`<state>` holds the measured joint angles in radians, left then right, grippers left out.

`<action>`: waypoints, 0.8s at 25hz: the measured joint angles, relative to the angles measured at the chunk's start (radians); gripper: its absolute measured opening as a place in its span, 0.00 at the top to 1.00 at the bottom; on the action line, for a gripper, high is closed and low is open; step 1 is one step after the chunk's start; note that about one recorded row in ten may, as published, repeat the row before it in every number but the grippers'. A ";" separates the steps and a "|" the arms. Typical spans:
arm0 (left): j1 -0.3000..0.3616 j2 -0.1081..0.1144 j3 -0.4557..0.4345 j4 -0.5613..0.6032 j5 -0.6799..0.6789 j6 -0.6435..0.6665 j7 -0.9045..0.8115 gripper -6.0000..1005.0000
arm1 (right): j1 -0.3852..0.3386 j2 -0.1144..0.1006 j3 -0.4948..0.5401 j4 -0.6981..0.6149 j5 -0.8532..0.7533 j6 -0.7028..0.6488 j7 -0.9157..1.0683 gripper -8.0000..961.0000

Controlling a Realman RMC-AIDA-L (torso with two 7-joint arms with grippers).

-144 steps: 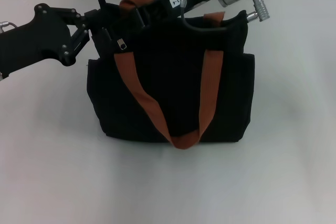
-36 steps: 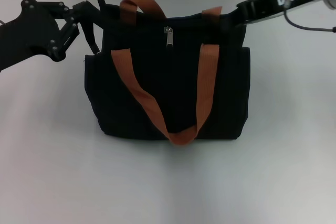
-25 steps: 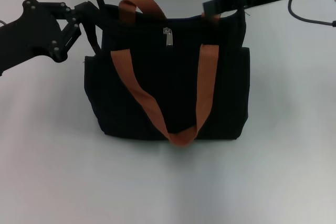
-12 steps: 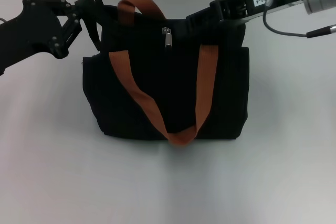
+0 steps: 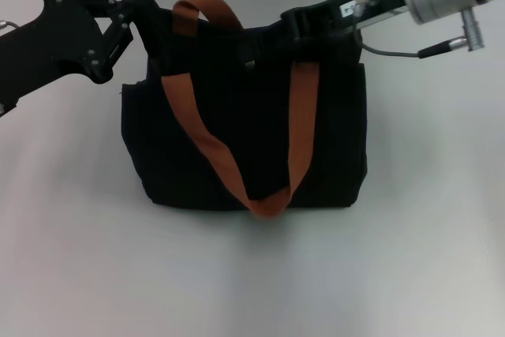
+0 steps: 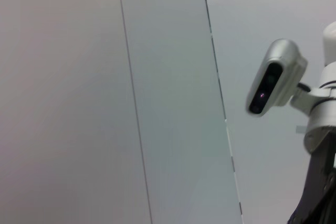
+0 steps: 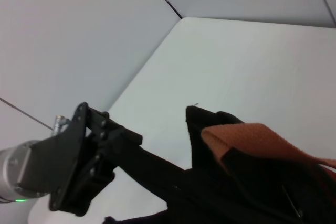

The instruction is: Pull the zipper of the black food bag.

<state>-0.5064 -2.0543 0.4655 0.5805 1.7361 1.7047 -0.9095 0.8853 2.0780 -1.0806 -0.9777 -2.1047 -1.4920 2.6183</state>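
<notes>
Head view: I have the left gripper point(image 5: 150, 25) pinching the black food bag point(image 5: 245, 132) at its top corner; the right gripper point(image 5: 264, 45) covers the zipper mid-track, fingers unreadable. Next comes a steady pull along the track.

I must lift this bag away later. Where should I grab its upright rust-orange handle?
Grip the upright rust-orange webbing handle at the crown of its arch, from above: it stands clear of the boxy black fabric bag. Come in between the left gripper at the corner and the right gripper at the top edge.
</notes>
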 joint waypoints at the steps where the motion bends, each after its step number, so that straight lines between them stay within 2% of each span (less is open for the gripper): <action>1: -0.001 -0.001 0.002 0.000 -0.003 0.004 0.000 0.92 | 0.004 0.000 -0.013 0.004 0.000 0.011 0.000 0.63; 7: -0.006 -0.004 0.003 0.001 -0.006 0.017 -0.009 0.92 | 0.023 0.006 -0.046 0.032 0.034 0.044 0.000 0.63; 20: -0.010 -0.003 -0.004 0.001 -0.010 0.018 -0.023 0.92 | 0.018 0.005 -0.055 0.075 0.066 0.069 -0.006 0.63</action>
<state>-0.5169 -2.0570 0.4619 0.5813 1.7266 1.7229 -0.9327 0.9034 2.0833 -1.1357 -0.9032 -2.0383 -1.4234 2.6125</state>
